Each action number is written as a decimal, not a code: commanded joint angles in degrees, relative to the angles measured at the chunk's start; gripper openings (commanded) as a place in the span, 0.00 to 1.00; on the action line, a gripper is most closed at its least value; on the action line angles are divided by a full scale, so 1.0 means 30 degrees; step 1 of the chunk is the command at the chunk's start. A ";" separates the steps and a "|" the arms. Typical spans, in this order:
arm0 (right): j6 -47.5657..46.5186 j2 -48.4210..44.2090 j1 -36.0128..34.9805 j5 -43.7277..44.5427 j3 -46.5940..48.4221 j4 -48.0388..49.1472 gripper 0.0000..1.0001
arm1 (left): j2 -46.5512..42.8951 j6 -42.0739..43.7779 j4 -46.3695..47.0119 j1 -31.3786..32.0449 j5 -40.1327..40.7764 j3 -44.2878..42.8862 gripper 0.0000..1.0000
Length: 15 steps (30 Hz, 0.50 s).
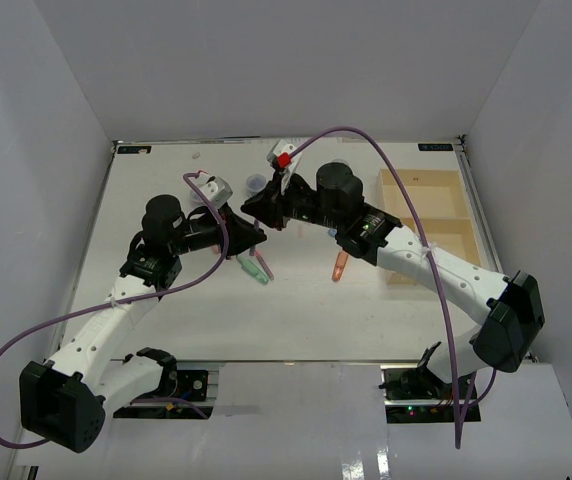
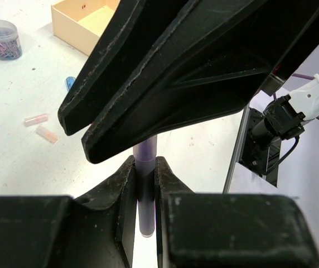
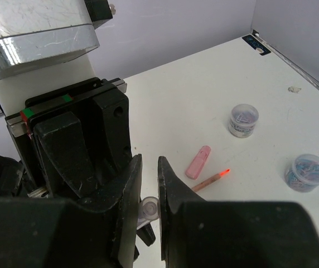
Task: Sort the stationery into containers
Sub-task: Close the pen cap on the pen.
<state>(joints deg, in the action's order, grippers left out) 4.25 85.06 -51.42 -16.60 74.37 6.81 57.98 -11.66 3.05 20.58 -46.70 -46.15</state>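
Observation:
My left gripper (image 2: 144, 167) is shut on a purple pen (image 2: 146, 190) and holds it above the table's middle. The pen's far end runs up under my right gripper's fingers (image 2: 165, 84). In the right wrist view my right gripper (image 3: 149, 167) has its narrow jaws on either side of the pen's round pale end (image 3: 149, 207), which fills the gap. In the top view the two grippers meet, left (image 1: 253, 235) and right (image 1: 258, 208). The beige wooden tray (image 1: 424, 176) stands at the right.
A green marker (image 1: 254, 270), a pink pen (image 1: 264, 265) and an orange marker (image 1: 339, 265) lie on the table. A pink eraser-like piece (image 3: 198, 162) and two round pots (image 3: 243, 120) (image 3: 307, 172) sit beyond the right gripper. Another pot (image 2: 2, 39) stands near the tray.

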 commanded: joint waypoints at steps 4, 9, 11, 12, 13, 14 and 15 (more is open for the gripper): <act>0.0047 0.2263 -0.0644 -0.2904 -0.3285 -1.0444 0.08 | -0.2099 -0.0273 0.9644 -0.0326 0.2763 -0.3338 0.00; 0.0224 0.1942 -0.0644 -0.2963 -0.3111 -1.0179 0.08 | -0.1924 -0.0479 0.9678 -0.0326 0.2208 -0.2986 0.00; 0.0428 0.1678 -0.0644 -0.2642 -0.2701 -1.0092 0.08 | -0.1923 -0.0274 0.9297 -0.0326 0.1799 -0.2811 0.00; 0.0458 0.1416 -0.0644 -0.2582 -0.2555 -1.0063 0.08 | -0.1894 -0.0070 0.9151 -0.0326 0.1332 -0.2694 0.00; 0.0545 0.1298 -0.0673 -0.2234 -0.2350 -1.0033 0.08 | -0.1981 0.0106 0.8889 -0.0326 0.1154 -0.2548 0.00; 0.0691 0.1180 -0.0644 -0.2056 -0.1884 -1.0033 0.08 | -0.2068 0.0224 0.8799 -0.0326 0.0949 -0.2343 0.00; 0.0721 0.0976 -0.0644 -0.1996 -0.1647 -1.0062 0.08 | -0.2127 0.0312 0.8682 -0.0326 0.0744 -0.1877 0.00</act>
<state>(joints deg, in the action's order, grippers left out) 5.63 83.90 -51.05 -16.88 74.22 6.72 57.89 -11.40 3.84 20.88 -47.09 -46.13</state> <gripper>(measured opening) 0.198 0.240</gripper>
